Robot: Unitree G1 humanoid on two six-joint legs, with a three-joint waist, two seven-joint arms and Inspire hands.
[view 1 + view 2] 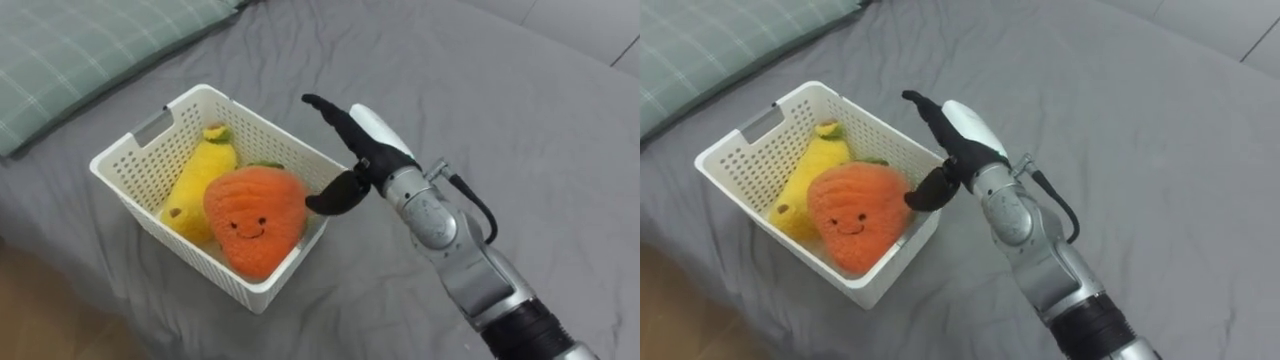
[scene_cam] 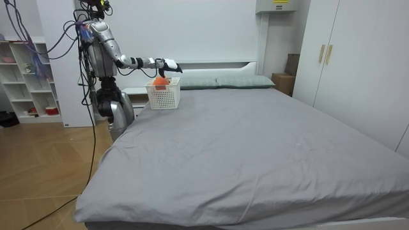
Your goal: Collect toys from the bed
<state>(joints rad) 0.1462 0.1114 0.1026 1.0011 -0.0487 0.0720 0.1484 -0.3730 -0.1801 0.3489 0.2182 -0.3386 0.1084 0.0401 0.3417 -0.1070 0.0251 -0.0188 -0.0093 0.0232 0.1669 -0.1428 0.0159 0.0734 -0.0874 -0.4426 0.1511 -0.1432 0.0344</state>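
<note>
Right robot hand (image 1: 368,150) released, hovering at basket (image 1: 185,250) right rim; grey bed (image 1: 500,90) beyond

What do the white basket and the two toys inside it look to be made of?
The basket looks like rigid white plastic, going by its moulded perforated walls and dull sheen. The orange toy is soft plush, with a fuzzy pile and a stitched smile. The yellow toy is probably plush too, with a similar fuzzy surface.

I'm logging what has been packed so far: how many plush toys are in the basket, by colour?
Orange plush toy: 1
Yellow plush toy: 1
Total: 2, both in the white basket.
</note>
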